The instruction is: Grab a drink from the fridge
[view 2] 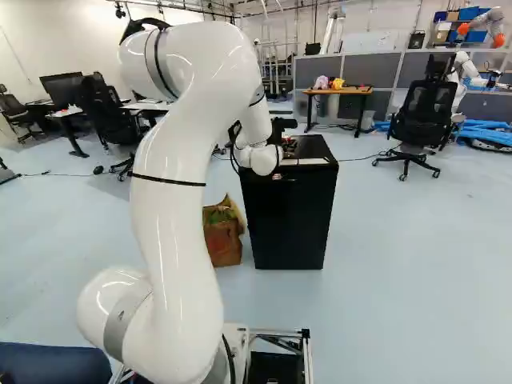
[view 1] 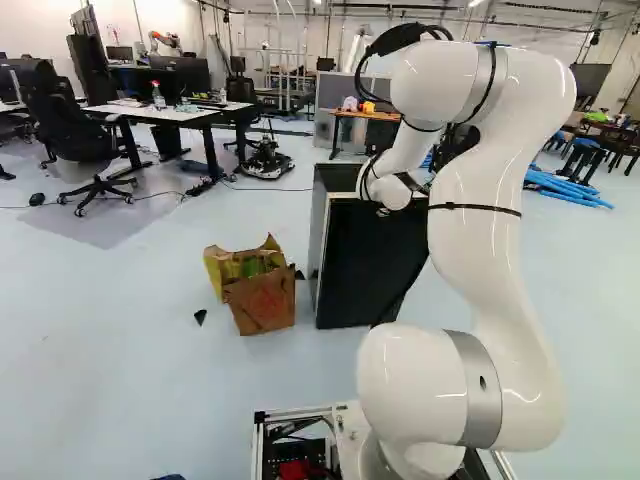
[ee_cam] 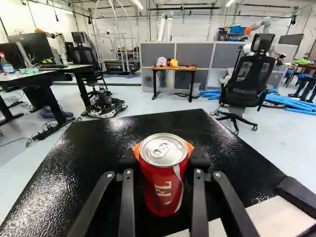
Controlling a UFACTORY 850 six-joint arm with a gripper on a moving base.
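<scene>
One red can (ee_cam: 163, 190) stands upright in the gripper (ee_cam: 163, 151), clamped from two sides between its orange pads (ee_cam: 189, 147), over the top of the black fridge (view 2: 288, 220); whether the can's base touches that top cannot be told. The step in hand looks like either setting the drink down there or carrying it off, and both call for the same care. The robot would do well to keep the can level and its squeeze just firm enough, since a thin metal wall may dent. If placing, it should lower slowly, straight onto the fridge's top, and release only once the base sits flat. If lifting, it should rise straight up before swinging the white arm (view 2: 180, 184) sideways, well above the paper bag (view 1: 262, 302) beside the fridge.
</scene>
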